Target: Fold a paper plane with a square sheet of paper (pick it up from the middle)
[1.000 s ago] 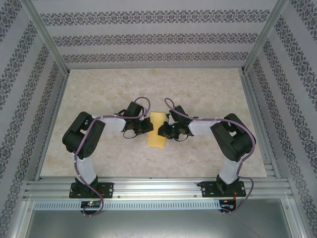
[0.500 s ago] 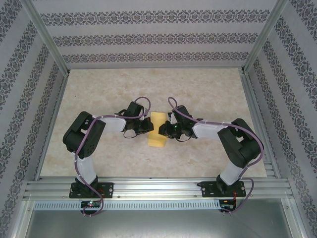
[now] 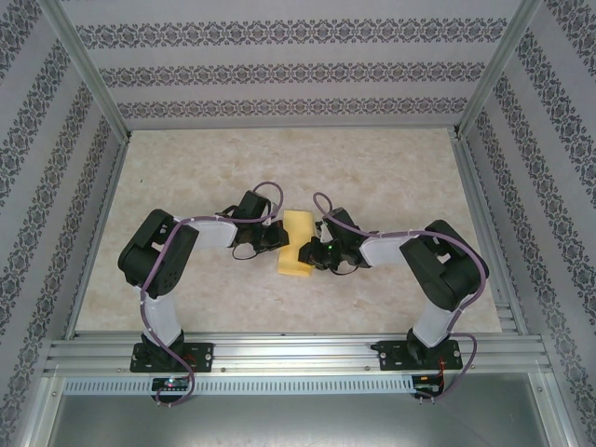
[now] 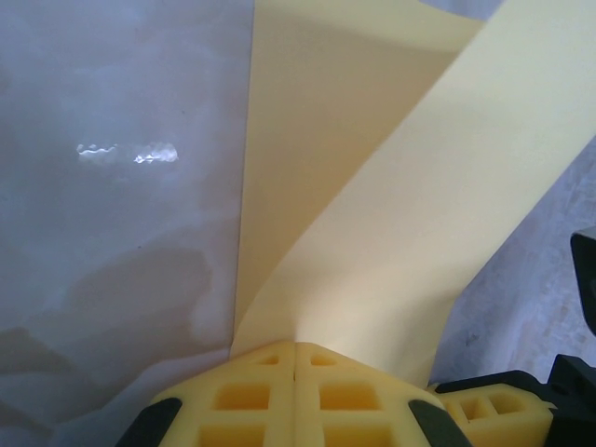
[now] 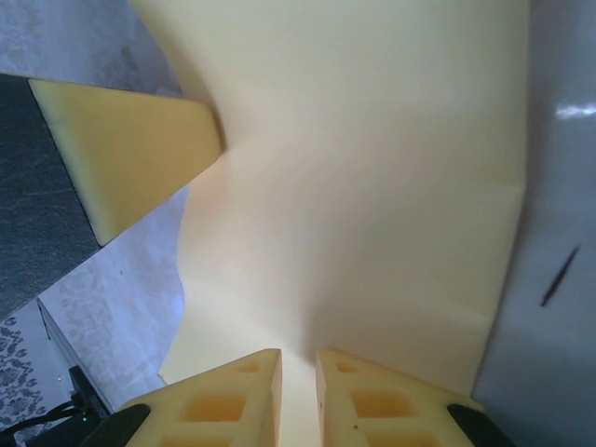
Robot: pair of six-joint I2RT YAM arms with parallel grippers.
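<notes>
Patterned wallpaper [image 3: 279, 70] closes in a pale marbled table [image 3: 391, 168] on three sides. On the left, the left arm [image 3: 158, 256] bends inward, bringing the left gripper [image 3: 273, 238] against the left edge of the square sheet of paper [image 3: 294, 228]. In the left wrist view its yellow fingers [image 4: 242, 400] are pressed together with no gap, pinching the sheet, which rises from their tips as a curved flap above a flat layer.

The sheet lies mid-table between the two grippers as a narrow upright strip.

At its right edge sits the right gripper [image 3: 308, 252]. Its fingers [image 5: 372, 405] stand a narrow slit apart, with paper showing in the slit. They do not pinch it. The right arm [image 3: 438, 270] bends inward from the right.
</notes>
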